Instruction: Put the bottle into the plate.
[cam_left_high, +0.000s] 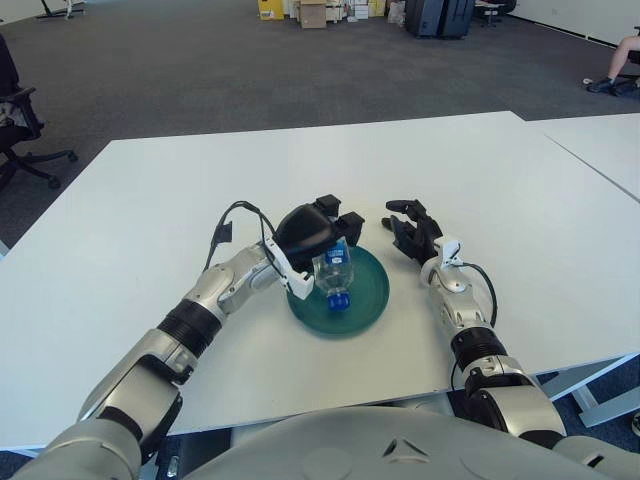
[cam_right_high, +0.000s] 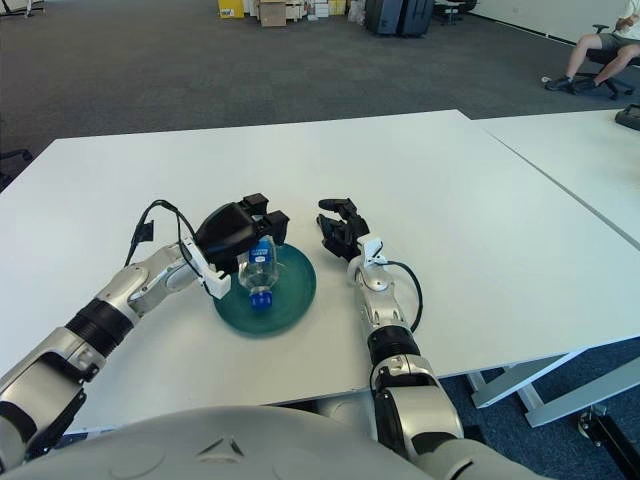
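— Both hands in sight?
— Yes; my left hand (cam_left_high: 312, 232) is wrapped around the clear plastic bottle with the blue cap (cam_left_high: 336, 276), tilted cap-down over the round dark green plate (cam_left_high: 366, 296); cap touching the dish, I think.
— Right hand (cam_left_high: 414, 232)?
— Just beside the plate's right rim on the white table (cam_left_high: 480, 190); fingers loosely spread, holding nothing.

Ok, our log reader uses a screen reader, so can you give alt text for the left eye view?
The robot's left hand grips a clear plastic bottle with a blue cap, tilted cap-down over a round dark green plate on a white table. Its right hand shows just right of the plate, holding nothing.
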